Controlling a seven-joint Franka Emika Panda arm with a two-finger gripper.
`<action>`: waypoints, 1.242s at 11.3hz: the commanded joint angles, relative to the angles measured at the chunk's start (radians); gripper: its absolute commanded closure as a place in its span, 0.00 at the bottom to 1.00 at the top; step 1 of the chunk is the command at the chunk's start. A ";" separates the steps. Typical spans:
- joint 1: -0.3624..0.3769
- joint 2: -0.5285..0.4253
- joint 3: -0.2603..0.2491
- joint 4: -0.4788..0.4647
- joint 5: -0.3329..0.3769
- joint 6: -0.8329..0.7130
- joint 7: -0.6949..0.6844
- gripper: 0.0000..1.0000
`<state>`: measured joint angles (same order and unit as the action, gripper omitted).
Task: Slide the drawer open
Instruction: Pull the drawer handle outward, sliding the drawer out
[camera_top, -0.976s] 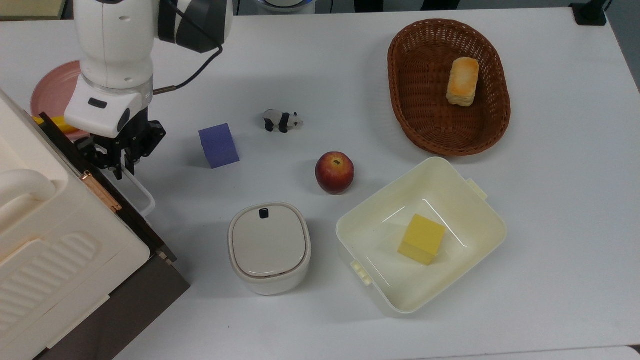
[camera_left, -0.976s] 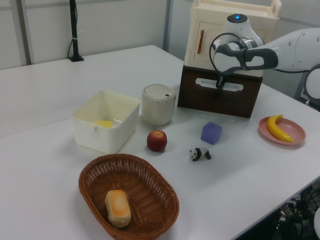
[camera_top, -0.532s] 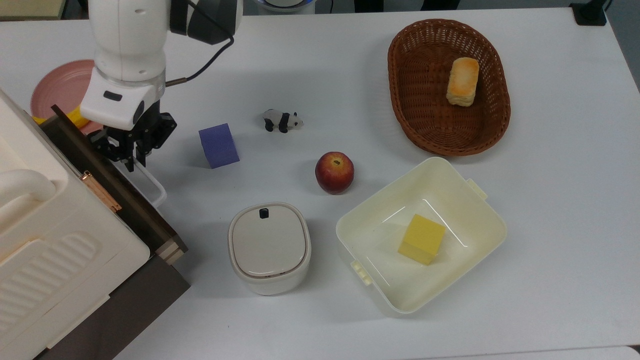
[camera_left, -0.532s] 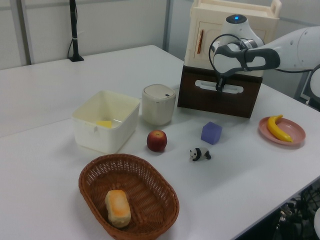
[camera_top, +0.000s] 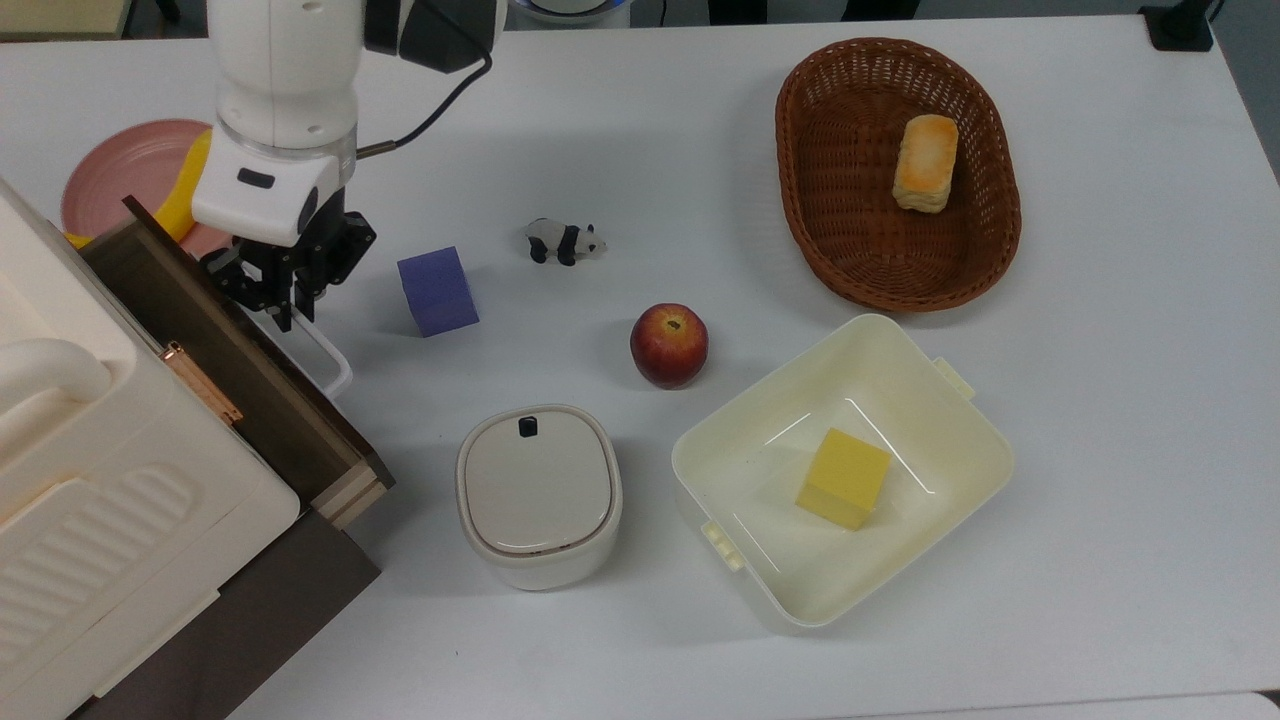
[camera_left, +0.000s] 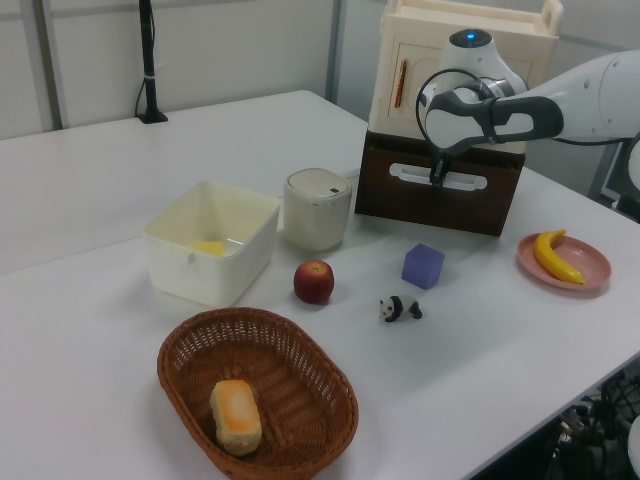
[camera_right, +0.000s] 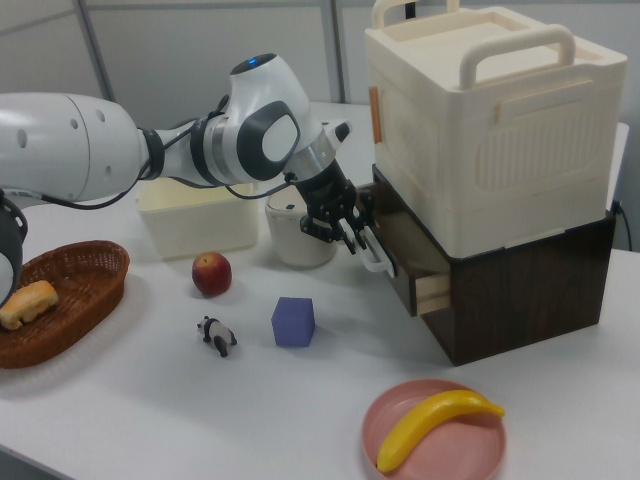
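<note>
- The dark brown wooden drawer (camera_top: 225, 350) sits at the top view's left edge, under the cream ribbed plastic appliance (camera_top: 90, 470); it is pulled partway out, showing a grey-brown inside and light wood edges at its corner.
- Its white loop-shaped bar handle (camera_top: 325, 350) sticks out from the front panel toward the purple foam cube (camera_top: 437, 291).
- The black two-finger gripper (camera_top: 288, 305) on the white arm is at the handle's upper end in the top view, fingers narrow and closed around the bar.
- The grey-lidded cream round canister (camera_top: 539, 494) stands closed on the white tabletop (camera_top: 1100, 420), just beside the drawer's corner.
- The cream square plastic tub (camera_top: 770, 560) holds a yellow block (camera_top: 843, 478).
- The brown oval wicker basket (camera_top: 835, 250) holds a golden bread piece (camera_top: 925, 162).
- The pink round plate (camera_right: 400, 435) holds a yellow banana (camera_right: 435, 420), near the drawer's side.
- A red apple (camera_top: 668, 345) and a small panda figure (camera_top: 565, 241) lie between the containers.
</note>
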<state>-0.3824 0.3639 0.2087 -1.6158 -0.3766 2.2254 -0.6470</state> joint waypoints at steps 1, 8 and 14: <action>0.022 -0.069 0.003 -0.070 -0.004 -0.029 0.024 0.84; 0.031 -0.103 0.011 -0.087 0.002 -0.096 0.023 0.84; 0.040 -0.102 0.012 -0.091 0.002 -0.101 0.017 0.84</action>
<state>-0.3517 0.3015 0.2223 -1.6564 -0.3764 2.1503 -0.6441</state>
